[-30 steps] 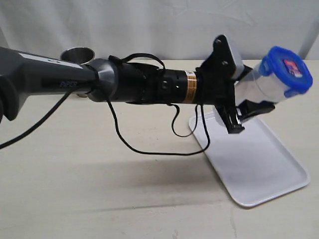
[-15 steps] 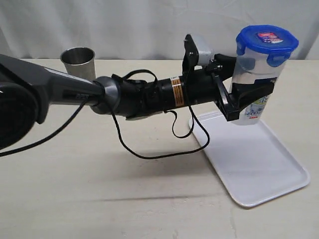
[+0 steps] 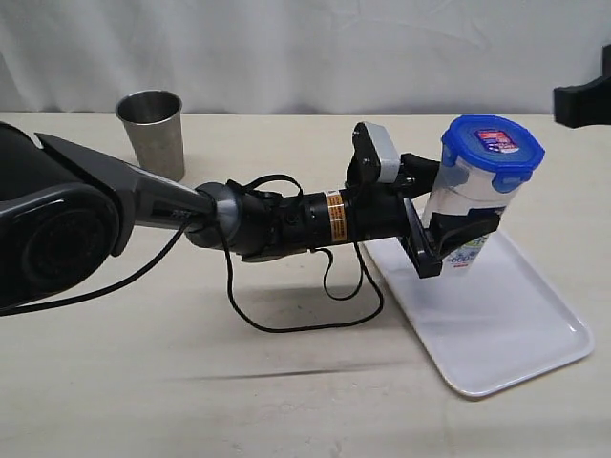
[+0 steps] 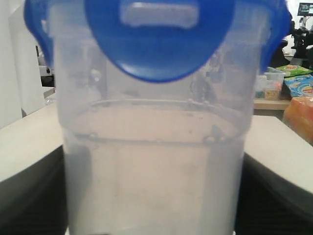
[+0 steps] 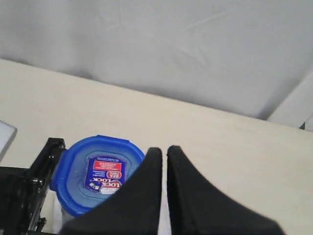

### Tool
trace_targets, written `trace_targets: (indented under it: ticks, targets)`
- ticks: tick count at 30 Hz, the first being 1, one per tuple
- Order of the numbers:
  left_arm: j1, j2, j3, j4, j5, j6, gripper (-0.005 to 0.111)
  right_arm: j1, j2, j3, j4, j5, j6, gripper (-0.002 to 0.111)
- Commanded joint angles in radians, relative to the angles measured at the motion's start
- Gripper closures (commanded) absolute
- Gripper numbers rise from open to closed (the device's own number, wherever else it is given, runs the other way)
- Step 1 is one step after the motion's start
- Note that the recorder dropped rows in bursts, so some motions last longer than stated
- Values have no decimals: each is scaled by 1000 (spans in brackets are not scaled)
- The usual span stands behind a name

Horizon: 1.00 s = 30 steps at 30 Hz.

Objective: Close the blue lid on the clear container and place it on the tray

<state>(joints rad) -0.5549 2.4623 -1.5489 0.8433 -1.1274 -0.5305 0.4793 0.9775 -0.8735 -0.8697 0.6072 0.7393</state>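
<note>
The clear container stands nearly upright in the air over the far end of the white tray. The blue lid sits on top of it, sticker side up. My left gripper is shut on the container's sides, a black finger on either side. In the left wrist view the container fills the frame, with a lid flap down over its rim. My right gripper is shut and empty. It hangs above and beside the lid. Only a dark part of the right gripper shows at the exterior view's right edge.
A grey steel cup stands at the back left of the beige table. The left arm stretches across the middle with a loose black cable hanging under it. A white curtain closes off the back.
The left gripper has turned the lidded container from tilted to upright and lowered it toward the tray. A part of the right gripper has come into view at the top right.
</note>
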Motion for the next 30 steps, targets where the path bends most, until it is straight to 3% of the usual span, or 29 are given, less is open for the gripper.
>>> trace_targets:
  ticks: [1, 2, 4, 6, 8, 11, 15, 22, 25, 28, 30]
  targets:
    - [4, 0, -1, -10, -26, 14, 107, -179, 125, -6, 226, -124, -137, 104]
    - [14, 7, -1, -8, -20, 15, 107, -263, 153, -26, 438, -176, -302, 104]
    - [26, 15, -1, -8, -16, 15, 107, -342, 172, -45, 641, -188, -511, 104]
    - [53, 22, -1, -2, -28, 10, 107, -506, 238, -57, 1058, -195, -816, 104]
    - [64, 22, -1, 24, -36, 3, 107, -584, 340, -57, 1365, -156, -1048, 104]
    - [67, 22, -1, 64, -26, 3, 107, -629, 457, -57, 1722, -96, -1367, 104]
    - [67, 22, -1, 62, -22, 5, 107, -629, 523, -57, 1948, -77, -1548, 104]
    - [67, 22, -1, 37, 0, 5, 107, -627, 532, -70, 2088, 35, -1625, 104]
    - [67, 22, -1, 7, 0, 5, 107, -627, 532, -79, 2021, 19, -1620, 104]
    - [63, 22, -1, 19, -16, 0, 107, -642, 532, -79, 1846, -87, -1462, 104]
    - [55, 22, -1, 19, -16, 0, 107, -642, 539, -79, 1857, -78, -1460, 104]
